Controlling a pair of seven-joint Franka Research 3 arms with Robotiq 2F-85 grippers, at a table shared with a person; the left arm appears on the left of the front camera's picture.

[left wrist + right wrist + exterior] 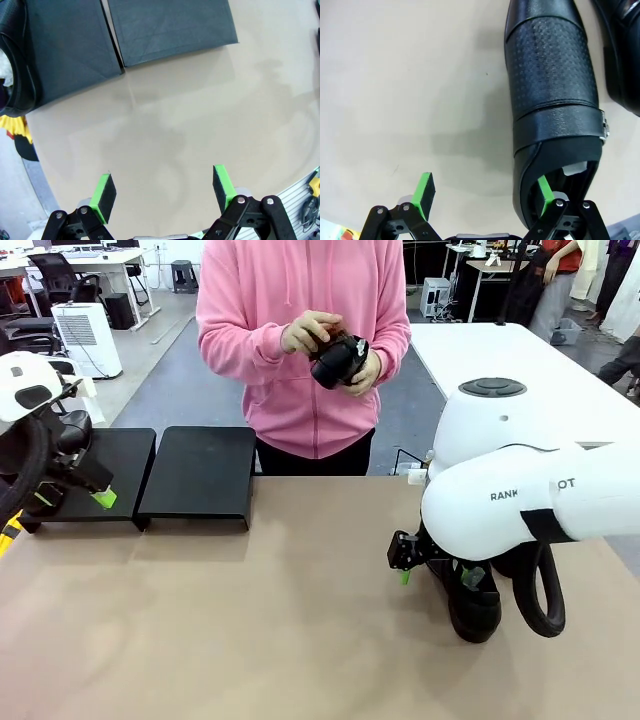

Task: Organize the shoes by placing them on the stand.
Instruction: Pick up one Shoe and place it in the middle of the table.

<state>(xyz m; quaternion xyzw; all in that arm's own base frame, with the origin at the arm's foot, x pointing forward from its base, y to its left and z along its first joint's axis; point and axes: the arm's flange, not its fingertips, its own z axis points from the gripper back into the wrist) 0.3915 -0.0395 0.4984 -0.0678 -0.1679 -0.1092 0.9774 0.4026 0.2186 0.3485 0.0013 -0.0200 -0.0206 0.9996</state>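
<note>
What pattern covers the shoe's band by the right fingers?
Finely dotted black; the shoe shows best, right wrist view.

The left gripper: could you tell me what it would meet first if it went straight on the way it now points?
Probably the bare beige table top: the open left gripper points at it, short of the low matte-black rectangular stand. The way there looks free, though depth is unclear.

- You had the stand [195, 472] at the worktop's [250, 640] far left, one shoe [17, 65] on its left unit.
- At your right, a second shoe [552, 100] lay on the worktop, a third shoe [625, 40] just beside it.
- Behind the worktop, a person [290, 390] held a fourth shoe [338, 362].
</note>
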